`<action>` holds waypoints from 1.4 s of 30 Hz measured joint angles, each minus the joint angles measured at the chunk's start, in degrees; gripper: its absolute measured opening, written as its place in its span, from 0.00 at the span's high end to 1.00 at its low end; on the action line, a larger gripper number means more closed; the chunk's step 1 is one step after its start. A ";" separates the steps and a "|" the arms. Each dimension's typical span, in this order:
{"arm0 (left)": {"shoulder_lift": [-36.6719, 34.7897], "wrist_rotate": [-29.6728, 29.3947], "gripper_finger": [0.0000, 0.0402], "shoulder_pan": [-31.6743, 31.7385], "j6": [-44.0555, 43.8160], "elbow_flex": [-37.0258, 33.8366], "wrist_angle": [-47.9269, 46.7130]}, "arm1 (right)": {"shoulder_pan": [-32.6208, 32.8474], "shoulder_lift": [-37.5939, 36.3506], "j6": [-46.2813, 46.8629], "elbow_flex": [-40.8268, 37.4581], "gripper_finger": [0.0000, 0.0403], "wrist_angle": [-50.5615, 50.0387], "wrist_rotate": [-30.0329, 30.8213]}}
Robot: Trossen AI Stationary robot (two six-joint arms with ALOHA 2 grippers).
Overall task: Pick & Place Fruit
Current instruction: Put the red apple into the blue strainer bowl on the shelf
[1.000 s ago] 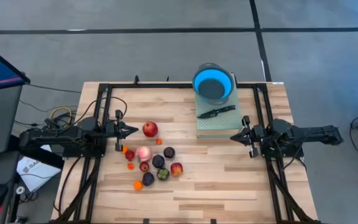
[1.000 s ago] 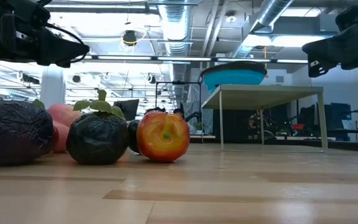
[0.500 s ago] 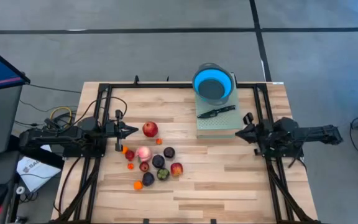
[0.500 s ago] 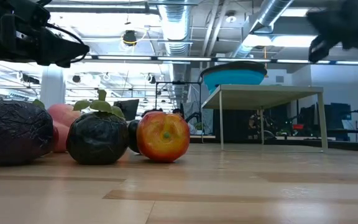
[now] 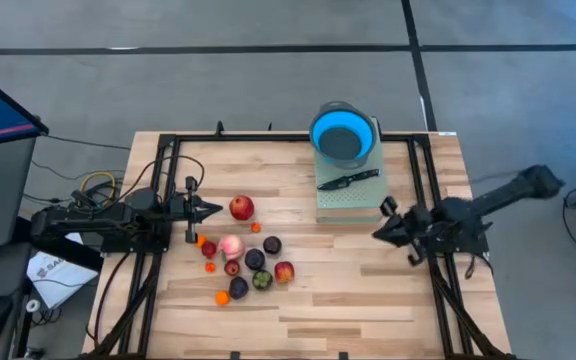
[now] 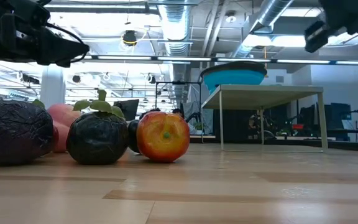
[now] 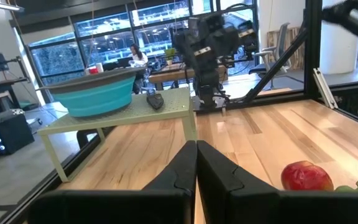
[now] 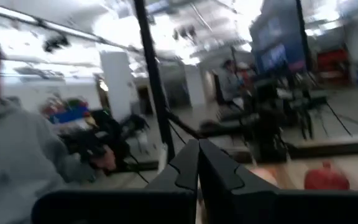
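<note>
The fruit (image 5: 245, 257) lies in a loose cluster on the wooden table left of centre. It is red, pink and dark purple pieces, one green, and tiny orange ones. A red apple (image 5: 241, 208) sits apart at the far side of the cluster. My left gripper (image 5: 217, 210) is shut and level, its tips just left of that apple without touching it. My right gripper (image 5: 376, 233) is shut and empty, raised above the table right of centre, near the green stand (image 5: 349, 204). In the low view a red-yellow apple (image 6: 163, 135) and dark fruits (image 6: 97, 137) rest on the tabletop.
A blue bowl (image 5: 343, 135) and a black knife (image 5: 348, 181) sit on the green stand at the far right of centre. Black frame rails (image 5: 168, 180) run along both table sides. A person (image 8: 14, 155) shows beyond the table in the right wrist view.
My right gripper has risen and swung a little toward the table's near edge. Its fingers have tipped upward and the wrist has rolled somewhat. It has stayed shut. The fruit has not moved.
</note>
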 joint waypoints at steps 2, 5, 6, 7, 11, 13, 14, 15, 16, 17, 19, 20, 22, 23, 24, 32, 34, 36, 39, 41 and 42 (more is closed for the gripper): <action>0.00 -0.01 0.99 0.00 -0.02 -0.02 0.15 | 2.42 8.95 0.04 3.10 0.99 2.38 4.04; 0.00 0.00 0.99 -0.01 -0.02 -0.01 0.19 | 4.12 21.87 2.31 9.02 0.99 2.66 4.71; 0.00 0.02 0.99 0.02 -0.01 0.00 0.28 | 4.25 25.75 2.65 11.46 0.99 2.92 4.71; 0.00 0.02 0.99 0.01 -0.01 -0.02 0.40 | 4.24 29.44 2.67 14.02 0.98 3.13 4.69; 0.00 0.00 0.99 0.02 -0.01 -0.02 0.66 | 4.27 41.25 1.37 25.02 0.94 -5.64 4.69; 0.00 0.00 0.99 0.01 -0.02 -0.02 1.07 | 4.41 45.88 -1.13 31.46 0.88 -15.54 4.65; 0.00 0.02 0.99 0.01 -0.02 0.01 1.06 | 4.59 48.15 -2.87 34.81 0.85 -20.78 4.65; 0.00 0.02 0.99 0.02 -0.02 -0.02 1.05 | 4.75 50.43 -4.96 38.43 0.81 -26.13 4.68; 0.00 0.00 0.99 0.02 -0.02 0.01 1.05 | 4.75 52.76 -7.31 41.84 0.76 -31.12 4.71; 0.00 0.02 0.99 0.01 -0.02 -0.02 1.04 | 4.75 55.25 -9.46 45.33 0.72 -35.45 4.71; 0.00 0.00 0.99 0.00 -0.02 0.00 1.04 | 4.77 60.01 -12.97 52.35 0.62 -44.10 4.71; 0.00 0.01 0.99 0.00 -0.02 -0.02 1.04 | 4.77 62.41 -14.87 56.05 0.56 -48.14 4.71; 0.00 0.00 0.99 0.02 -0.02 -0.01 1.04 | 5.00 67.21 -19.72 63.37 0.45 -56.61 4.83; 0.00 0.00 0.99 0.02 -0.02 0.01 1.03 | 5.05 69.73 -22.50 67.01 0.40 -60.94 5.00; 0.00 0.00 0.99 0.02 -0.02 -0.02 1.02 | 5.05 72.18 -24.90 70.64 0.34 -64.92 5.32; 0.00 0.02 0.99 0.00 -0.02 -0.02 0.97 | 4.84 89.54 -40.88 95.49 0.07 -85.74 13.37; 0.00 0.01 0.99 0.01 -0.02 0.01 0.97 | 4.45 92.87 -43.52 99.61 0.04 -89.82 14.28; 0.00 -0.01 0.99 0.00 -0.02 -0.01 0.95 | 3.93 95.42 -43.90 102.89 0.04 -93.28 14.33; 0.00 0.01 0.99 0.01 -0.02 -0.01 0.95 | 2.82 98.09 -42.45 105.79 0.04 -97.44 14.31; 0.07 0.00 0.99 0.01 -0.04 -0.02 0.94 | 1.91 98.87 -40.90 106.45 0.05 -98.82 14.53; 0.22 0.00 0.99 0.00 -0.04 0.00 0.96 | 1.52 98.87 -40.57 106.47 0.06 -98.95 14.86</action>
